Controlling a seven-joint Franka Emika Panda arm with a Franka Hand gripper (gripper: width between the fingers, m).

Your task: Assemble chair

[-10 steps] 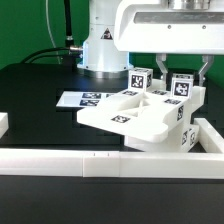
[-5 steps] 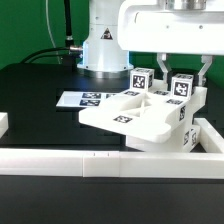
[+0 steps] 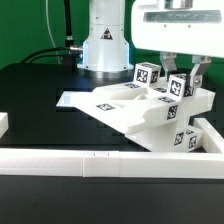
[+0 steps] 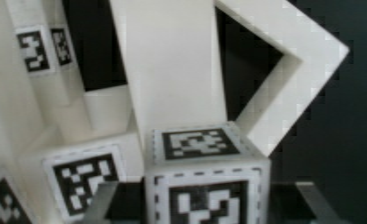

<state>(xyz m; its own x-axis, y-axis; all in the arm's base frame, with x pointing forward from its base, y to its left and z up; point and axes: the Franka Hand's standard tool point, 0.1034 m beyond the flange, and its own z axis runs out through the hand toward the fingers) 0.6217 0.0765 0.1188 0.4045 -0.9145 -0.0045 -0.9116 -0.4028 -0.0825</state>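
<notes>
The chair (image 3: 135, 112) is a partly joined set of white panels and posts with black-and-white tags, at the exterior view's right. It stands tilted, its flat panel sloping down toward the exterior view's left. My gripper (image 3: 184, 76) comes down from above and is shut on a tagged post (image 3: 180, 87) at the chair's top, one finger on each side. In the wrist view the same tagged post (image 4: 205, 185) fills the gap between my dark fingers (image 4: 311, 200), with long white bars (image 4: 171, 70) of the chair running away beyond it.
A low white border wall (image 3: 100, 166) runs along the front and up the exterior view's right side (image 3: 212, 134), close to the chair's lower corner. The arm's base (image 3: 105, 45) and black cables (image 3: 45, 50) stand behind. A white wall end (image 3: 3, 125) sits at the left edge.
The chair has tipped and swung: its flat panel now slopes and reaches further to the exterior view's left, covering the marker board. The gripper has stayed at the same spot, still holding the post.
</notes>
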